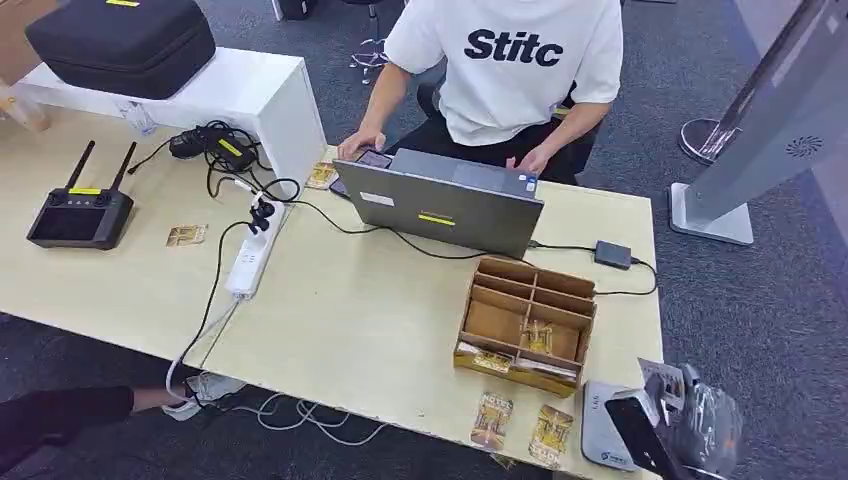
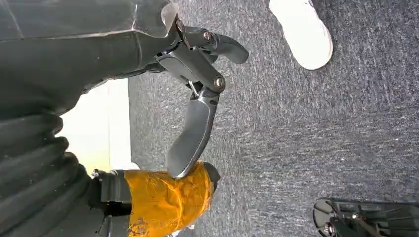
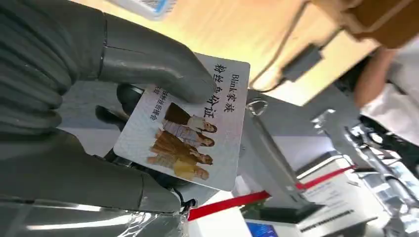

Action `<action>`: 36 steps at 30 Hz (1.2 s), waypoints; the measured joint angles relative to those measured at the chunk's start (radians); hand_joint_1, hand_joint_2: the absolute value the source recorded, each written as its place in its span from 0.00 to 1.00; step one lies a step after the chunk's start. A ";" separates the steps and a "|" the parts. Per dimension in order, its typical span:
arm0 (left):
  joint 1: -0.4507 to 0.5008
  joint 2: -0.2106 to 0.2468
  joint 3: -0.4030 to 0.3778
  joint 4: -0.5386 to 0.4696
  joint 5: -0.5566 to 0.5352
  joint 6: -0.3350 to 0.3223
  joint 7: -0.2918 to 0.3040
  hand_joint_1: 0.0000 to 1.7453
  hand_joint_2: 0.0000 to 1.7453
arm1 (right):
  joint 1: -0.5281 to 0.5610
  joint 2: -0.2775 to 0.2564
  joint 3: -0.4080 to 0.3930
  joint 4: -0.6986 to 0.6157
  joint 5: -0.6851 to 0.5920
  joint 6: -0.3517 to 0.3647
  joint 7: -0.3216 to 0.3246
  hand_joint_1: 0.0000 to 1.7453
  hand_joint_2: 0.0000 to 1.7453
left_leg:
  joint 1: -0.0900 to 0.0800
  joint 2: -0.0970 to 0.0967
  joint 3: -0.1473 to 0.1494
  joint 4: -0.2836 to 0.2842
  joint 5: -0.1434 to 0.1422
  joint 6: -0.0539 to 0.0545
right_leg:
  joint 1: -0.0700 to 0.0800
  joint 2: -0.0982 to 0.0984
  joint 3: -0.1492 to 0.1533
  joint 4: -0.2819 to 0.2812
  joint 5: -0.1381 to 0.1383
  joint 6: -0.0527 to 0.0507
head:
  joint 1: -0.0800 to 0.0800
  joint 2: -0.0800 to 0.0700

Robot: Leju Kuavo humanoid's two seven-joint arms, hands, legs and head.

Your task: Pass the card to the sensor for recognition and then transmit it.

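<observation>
Lettering reads "Stitc" in black on the white T-shirt of a seated person (image 1: 505, 70), who sits behind the grey open laptop (image 1: 440, 205), a yellow strip on its lid. Left of the laptop, a black padded case (image 1: 120, 40) rests on a white shelf block (image 1: 215, 90), and a black remote controller with two antennas (image 1: 80, 212) lies on the pale wooden table (image 1: 350, 300) with a small gold-printed card (image 1: 186, 235) near it. A white power strip (image 1: 250, 258) with black cables lies between that card and the laptop. Right of the laptop, in front of it, stands a brown wooden compartment box (image 1: 527, 322) with cards in its slots; two gold-printed cards (image 1: 520, 428) lie just before it at the table edge. A grey card reader (image 1: 607, 437) sits at the table corner, right of those cards.

The right hand (image 3: 123, 128) pinches a white photo card (image 3: 190, 128) between thick grey thumb and darker fingers; the card shows four figures and reads "Blink" with Chinese characters. In the head view that hand (image 1: 665, 420) hovers just right of the reader.

The left hand (image 2: 197, 98) hangs over grey carpet, closed, holding nothing; orange tape (image 2: 165, 197) wraps its thumb.
</observation>
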 joint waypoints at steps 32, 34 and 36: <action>0.000 -0.002 0.047 0.000 -0.021 0.007 -0.009 0.00 1.00 | 0.001 -0.007 0.003 0.106 0.149 -0.053 0.026 1.00 1.00 | 0.000 0.000 0.001 0.000 0.001 0.000 | 0.000 0.001 0.002 0.000 0.001 0.001 | 0.000 0.000; -0.001 -0.002 0.048 0.000 -0.026 0.008 -0.009 0.00 1.00 | -0.002 -0.007 0.016 0.034 0.166 -0.076 0.039 1.00 1.00 | 0.000 0.000 0.001 0.000 0.001 0.000 | 0.000 0.001 0.001 0.000 0.001 0.000 | 0.000 0.000; -0.001 -0.002 0.050 0.000 -0.029 0.008 -0.009 0.00 1.00 | -0.009 -0.007 0.035 -0.032 0.177 -0.072 0.061 1.00 1.00 | 0.000 0.000 0.001 0.000 0.001 0.000 | 0.000 0.001 0.001 0.000 0.001 0.000 | 0.000 0.000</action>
